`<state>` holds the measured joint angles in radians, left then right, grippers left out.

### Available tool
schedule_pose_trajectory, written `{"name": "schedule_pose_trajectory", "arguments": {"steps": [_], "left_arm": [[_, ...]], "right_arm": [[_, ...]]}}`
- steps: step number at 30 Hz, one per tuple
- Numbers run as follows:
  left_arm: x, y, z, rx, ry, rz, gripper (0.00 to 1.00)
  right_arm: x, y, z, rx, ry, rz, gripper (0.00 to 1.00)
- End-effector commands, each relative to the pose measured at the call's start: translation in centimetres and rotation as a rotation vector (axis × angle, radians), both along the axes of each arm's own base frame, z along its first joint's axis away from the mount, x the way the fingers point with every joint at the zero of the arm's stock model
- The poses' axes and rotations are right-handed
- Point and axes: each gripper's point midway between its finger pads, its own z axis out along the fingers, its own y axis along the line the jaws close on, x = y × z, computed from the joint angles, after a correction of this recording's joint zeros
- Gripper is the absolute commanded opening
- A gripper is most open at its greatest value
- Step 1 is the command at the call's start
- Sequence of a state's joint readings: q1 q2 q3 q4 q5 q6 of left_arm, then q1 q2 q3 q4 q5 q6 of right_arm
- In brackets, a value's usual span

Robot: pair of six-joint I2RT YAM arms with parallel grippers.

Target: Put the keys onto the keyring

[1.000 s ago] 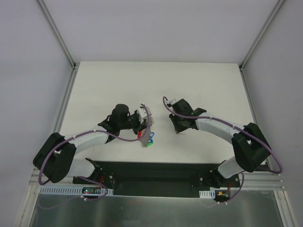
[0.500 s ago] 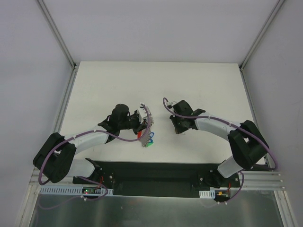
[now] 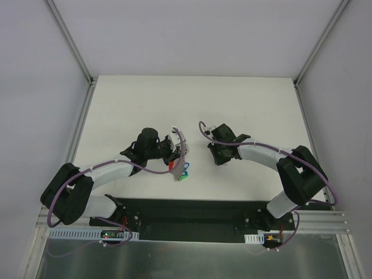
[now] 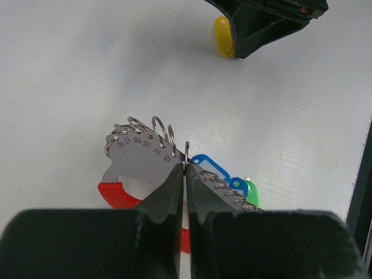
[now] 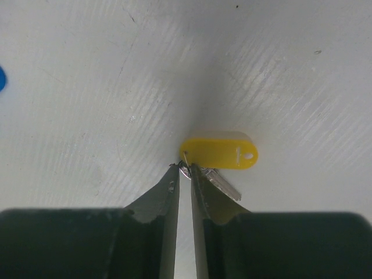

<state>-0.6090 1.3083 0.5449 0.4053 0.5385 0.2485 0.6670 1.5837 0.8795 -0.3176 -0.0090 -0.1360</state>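
Left wrist view shows the left fingers [image 4: 181, 174] clenched on the keyring [image 4: 186, 152], whose thin ring stands edge-on between the tips and rises just above them. To the left of the tips spreads the grey plate [image 4: 136, 160], stamped with numbers and carrying a row of small rings along its upper edge. The red band [image 4: 119, 195] curves out from beneath the plate and runs back under the fingers. On the other side of the tips, a blue key [image 4: 210, 167] and a green key [image 4: 251, 192] lie close against the right-hand finger, with a toothed metal edge showing beside them. Farther out on the white table [image 4: 75, 64], well apart from the keyring, the yellow key [image 4: 220, 36] lies partly under the dark body of the right arm. In the right wrist view, the right fingers [image 5: 176, 177] stand nearly together with a slim gap between them. Their tips are at the left end of the yellow cap, where a small wire loop sits between them. Whether the loop is actually pinched cannot be told. The cap stretches away to the right of the tips, and the silver blade angles down and right, just beside the right-hand finger. From the top view, the two sets of fingers face each other near the table's middle, with the bunch of keys hanging at the left set.
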Motion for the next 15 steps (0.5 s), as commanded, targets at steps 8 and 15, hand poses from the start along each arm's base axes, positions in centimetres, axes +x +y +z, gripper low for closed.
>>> {"name": "schedule_pose_trajectory", "arguments": {"steps": [8, 15], "left_arm": [[0.1, -0.2, 1.1, -0.019, -0.036, -0.013, 0.0], [0.0, -0.2, 1.2, -0.021, -0.04, -0.015, 0.0]], "right_arm": [[-0.2, -1.1, -0.9, -0.055, 0.013, -0.011, 0.1], [-0.1, -0.7, 0.6, -0.025, -0.03, 0.015, 0.01]]}}
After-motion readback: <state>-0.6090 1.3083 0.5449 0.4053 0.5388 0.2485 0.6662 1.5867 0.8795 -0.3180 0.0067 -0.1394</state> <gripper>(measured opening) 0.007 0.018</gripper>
